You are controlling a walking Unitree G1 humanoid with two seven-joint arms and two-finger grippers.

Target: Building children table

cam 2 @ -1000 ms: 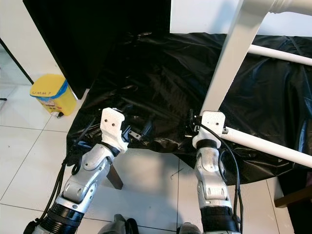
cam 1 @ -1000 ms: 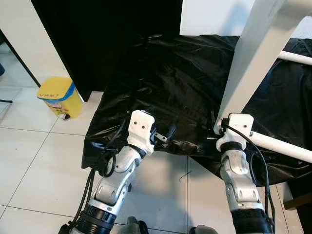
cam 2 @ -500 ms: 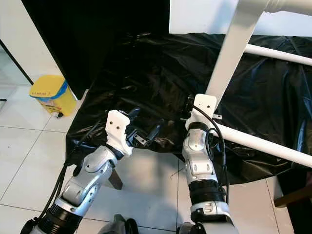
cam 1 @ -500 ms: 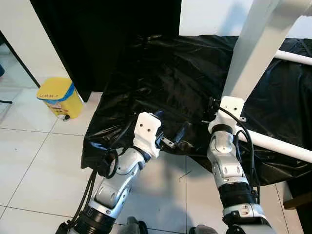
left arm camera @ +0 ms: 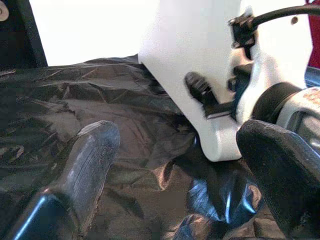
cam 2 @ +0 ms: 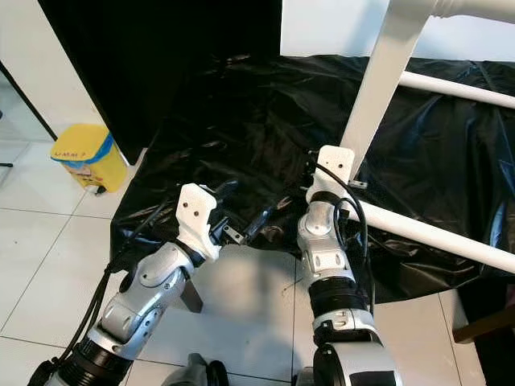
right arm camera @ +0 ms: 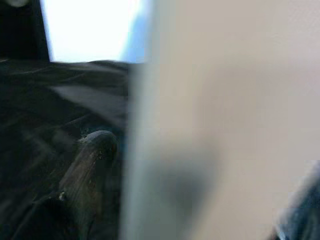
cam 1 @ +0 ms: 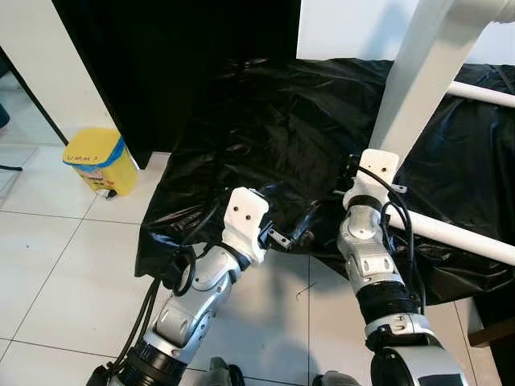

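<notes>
A white table leg [cam 1: 418, 88] rises at a slant from a crumpled black plastic sheet [cam 1: 265, 121]. A white round rail [cam 1: 459, 237] runs off to the right from its foot. My right gripper [right arm camera: 200, 175] is open at the base of the leg, which stands between its fingers [right arm camera: 90, 165]. My left gripper [cam 1: 290, 211] is open just above the sheet's front edge, a little left of the right wrist [cam 1: 372, 169], with nothing between its fingers [left arm camera: 92, 160]. The left wrist view looks at the right wrist's white housing [left arm camera: 200, 75].
A yellow bin [cam 1: 96, 161] stands on the white tiled floor [cam 1: 64, 265] at the left. A tall black panel [cam 1: 177, 56] stands behind the sheet. A second white rail [cam 1: 483, 92] lies at the far right. A brown wooden piece [cam 1: 491, 330] shows at the lower right.
My right wrist has slid forward and up along the leg's base. My left gripper has moved right, closer to the right arm.
</notes>
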